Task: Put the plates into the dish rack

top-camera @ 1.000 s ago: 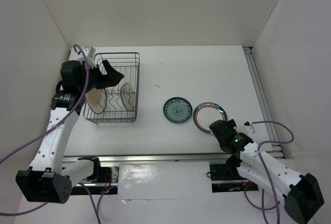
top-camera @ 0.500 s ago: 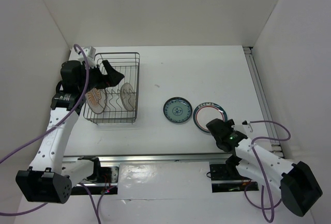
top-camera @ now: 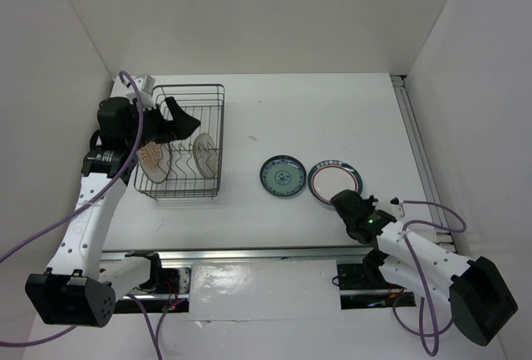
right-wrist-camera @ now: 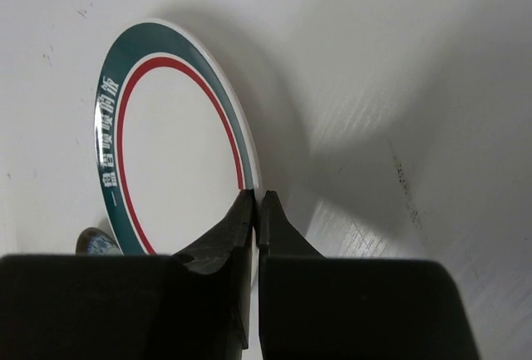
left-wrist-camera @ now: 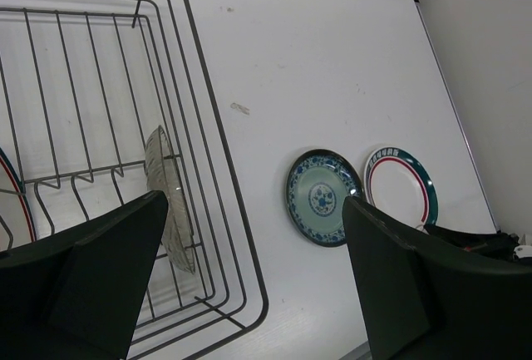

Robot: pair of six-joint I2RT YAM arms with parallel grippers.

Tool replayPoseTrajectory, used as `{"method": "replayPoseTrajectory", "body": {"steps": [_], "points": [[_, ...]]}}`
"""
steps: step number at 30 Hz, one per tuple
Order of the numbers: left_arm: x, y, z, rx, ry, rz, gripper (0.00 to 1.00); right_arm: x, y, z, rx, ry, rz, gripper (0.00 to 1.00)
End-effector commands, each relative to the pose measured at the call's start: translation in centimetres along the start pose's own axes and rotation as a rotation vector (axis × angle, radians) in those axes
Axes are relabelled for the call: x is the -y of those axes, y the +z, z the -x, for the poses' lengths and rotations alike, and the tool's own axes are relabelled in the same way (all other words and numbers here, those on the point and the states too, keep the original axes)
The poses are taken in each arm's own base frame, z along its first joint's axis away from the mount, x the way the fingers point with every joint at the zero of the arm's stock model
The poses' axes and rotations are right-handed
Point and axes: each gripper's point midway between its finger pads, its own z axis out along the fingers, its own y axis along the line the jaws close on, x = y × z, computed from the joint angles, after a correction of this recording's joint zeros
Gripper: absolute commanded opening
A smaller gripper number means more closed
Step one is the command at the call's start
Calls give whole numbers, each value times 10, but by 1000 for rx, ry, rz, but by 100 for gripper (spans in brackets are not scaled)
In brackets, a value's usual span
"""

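Check the dish rack [top-camera: 222, 140] at left: loaded with the orange sunburst plate [top-camera: 154, 160] and the translucent grey plate [top-camera: 204, 154], both on edge between prongs, unchanged over the last second.

Note the green-and-red-rimmed plate [top-camera: 335, 182] on the table [top-camera: 332, 119] at right: nudged slightly toward the teal-blue plate [top-camera: 283, 176], now just beside it, well apart from the rack. Treat as pickup of the third plate begun, with two left to load.

Observe the left gripper [top-camera: 179, 115]: spread fully, above the rack, holding nothing.

Observe the right gripper [right-wrist-camera: 256, 202]: gone from wide apart to fully together, tips touching the near rim of the green-and-red-rimmed plate. Cannot tell whether the rim is pinched between them; confirm before lifting.
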Motion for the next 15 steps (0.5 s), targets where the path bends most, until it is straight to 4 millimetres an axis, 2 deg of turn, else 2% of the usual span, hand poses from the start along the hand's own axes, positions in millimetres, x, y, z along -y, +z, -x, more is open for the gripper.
{"method": "replayPoseTrajectory", "body": {"steps": [1,4,11,13,15], "points": [[12,-6,15,47,25,-47,100,40,0,12,46,-78,-117,0],[14,-6,14,44,25,-56,100,24,-4,20,76,-55,-89,0],[20,1,4,-4,27,-124,100,-38,-16,43,188,-18,37,0],[27,3,4,-11,34,-172,100,-59,-17,46,213,9,100,0],[40,0,0,-27,38,-255,100,-68,-19,49,234,6,135,0]]}}
